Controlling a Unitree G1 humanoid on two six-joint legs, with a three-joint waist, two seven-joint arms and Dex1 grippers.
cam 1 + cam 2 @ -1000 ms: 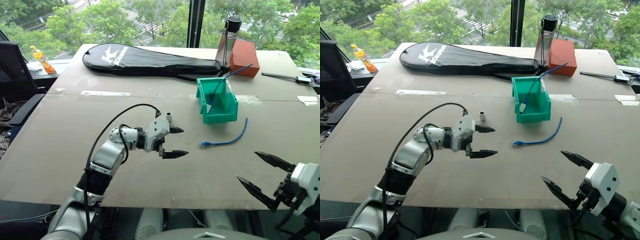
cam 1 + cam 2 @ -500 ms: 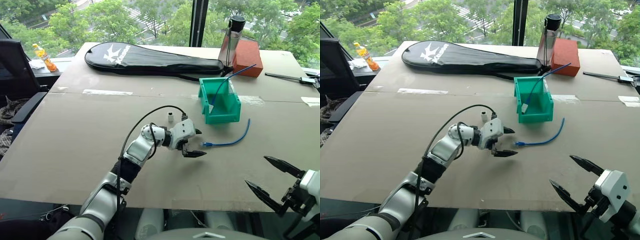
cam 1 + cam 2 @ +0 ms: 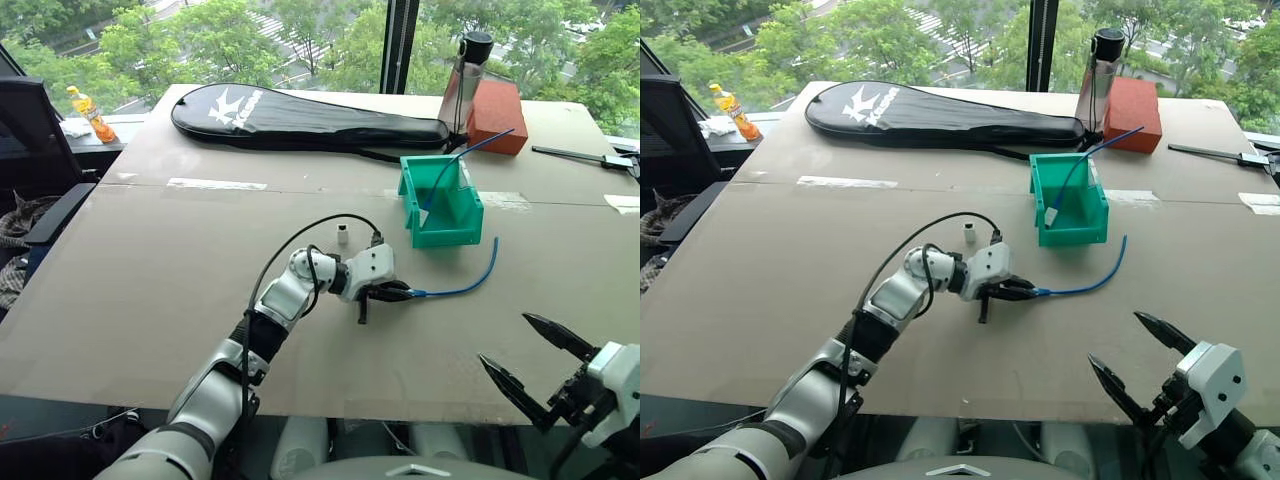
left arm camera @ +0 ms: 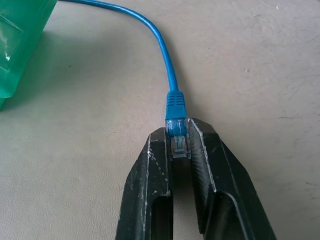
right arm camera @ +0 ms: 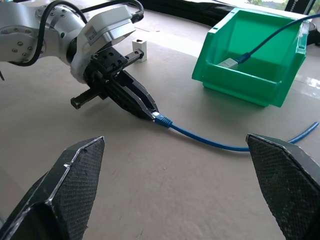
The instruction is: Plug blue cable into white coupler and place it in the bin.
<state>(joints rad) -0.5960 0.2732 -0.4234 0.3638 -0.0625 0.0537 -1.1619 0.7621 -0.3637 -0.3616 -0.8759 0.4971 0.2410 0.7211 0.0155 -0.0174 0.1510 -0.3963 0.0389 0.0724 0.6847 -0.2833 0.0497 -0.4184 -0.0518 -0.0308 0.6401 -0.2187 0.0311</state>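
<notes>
Left gripper (image 4: 178,142) clamps the blue cable (image 3: 465,287)'s plug beside the bin (image 3: 440,206); white coupler (image 3: 342,235) unplugged, right gripper (image 3: 532,360) agape.

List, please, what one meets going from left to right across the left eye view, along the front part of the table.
white coupler → left gripper, shut on the plug → blue cable → right gripper, open.

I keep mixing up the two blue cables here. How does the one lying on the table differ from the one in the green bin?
The cable on the table lies in a gentle curve, its plug pinched in the shut left claw; the cable in the bin runs straighter, leaning up over the back wall of the green bin, and no claw touches it. Both are thin and bright blue, but the one on the table ends in a bare plug, the one in the bin in a white coupler.
</notes>
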